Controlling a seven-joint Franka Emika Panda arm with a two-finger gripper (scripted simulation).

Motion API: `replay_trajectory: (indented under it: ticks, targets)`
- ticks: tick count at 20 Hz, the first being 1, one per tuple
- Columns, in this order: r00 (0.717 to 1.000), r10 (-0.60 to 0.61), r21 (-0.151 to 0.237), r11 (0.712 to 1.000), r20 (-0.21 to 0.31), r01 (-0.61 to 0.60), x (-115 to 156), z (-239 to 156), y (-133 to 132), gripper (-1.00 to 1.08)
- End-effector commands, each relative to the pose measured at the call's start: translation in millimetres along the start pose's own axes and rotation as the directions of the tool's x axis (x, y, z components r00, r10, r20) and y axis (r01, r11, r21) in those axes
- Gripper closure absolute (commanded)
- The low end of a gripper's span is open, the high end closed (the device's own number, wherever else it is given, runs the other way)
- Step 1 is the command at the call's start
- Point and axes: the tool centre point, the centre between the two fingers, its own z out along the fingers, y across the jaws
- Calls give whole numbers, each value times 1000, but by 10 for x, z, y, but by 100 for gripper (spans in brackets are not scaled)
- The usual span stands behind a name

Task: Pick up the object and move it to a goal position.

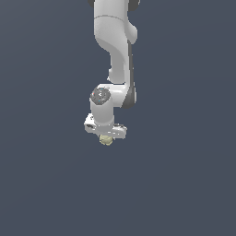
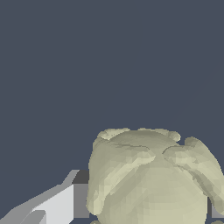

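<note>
The object (image 1: 106,139) is a small lumpy pale yellow-beige ball. In the exterior view it sits right under the white gripper (image 1: 105,134), near the middle of the picture. In the wrist view the ball (image 2: 151,179) fills the space between the fingers. One grey-white finger (image 2: 59,204) presses against its side, and a sliver of the other finger (image 2: 217,211) shows on the opposite side. The gripper is shut on the ball. The fingertips are hidden in the exterior view.
The white arm (image 1: 117,50) comes down from the top of the exterior view. A plain dark blue-grey surface (image 1: 184,175) lies all around. No other objects show.
</note>
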Motion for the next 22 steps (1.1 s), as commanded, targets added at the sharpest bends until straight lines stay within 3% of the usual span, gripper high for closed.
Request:
replay_trajectory:
  ticks: [1,12,17,22]
  targets:
    - [1000,-2,0,1000,-1,2,-59,-52,-165,108]
    - [1000,-2,0,1000,-1,2,-387,-344,-1079,108]
    - [1000,-2,0,1000,-1,2,-446,-406,-1272,108]
    - [1000,-2,0,1000,-1,2,-441,-413,-1300,108]
